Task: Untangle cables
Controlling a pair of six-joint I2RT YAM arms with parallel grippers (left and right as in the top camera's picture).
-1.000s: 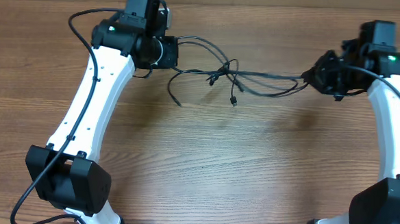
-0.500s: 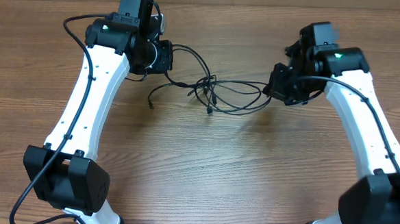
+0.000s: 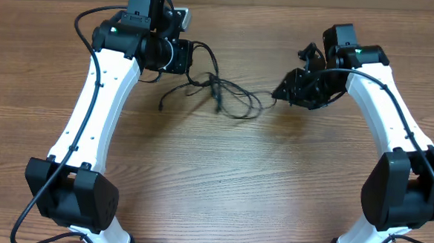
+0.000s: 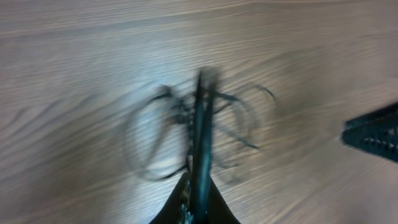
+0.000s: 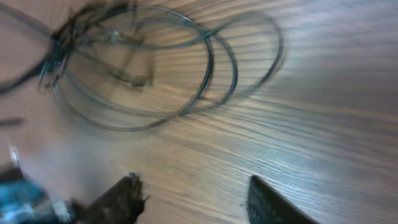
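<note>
Tangled cables (image 3: 217, 92) hung in loose loops above the far middle of the desk (image 3: 221, 181).
The left fingers (image 4: 175, 210) pinched a strand rising from the tangle; the right fingers (image 5: 118, 199) stood spread and empty, near its right end.

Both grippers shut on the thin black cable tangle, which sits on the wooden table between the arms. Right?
Only the left gripper is shut on the thin black cable tangle. The right gripper is open and empty: the right wrist view shows its jaws apart over bare wood, the tangle ahead of them. It hangs above, not on, the wooden table between the arms.
</note>
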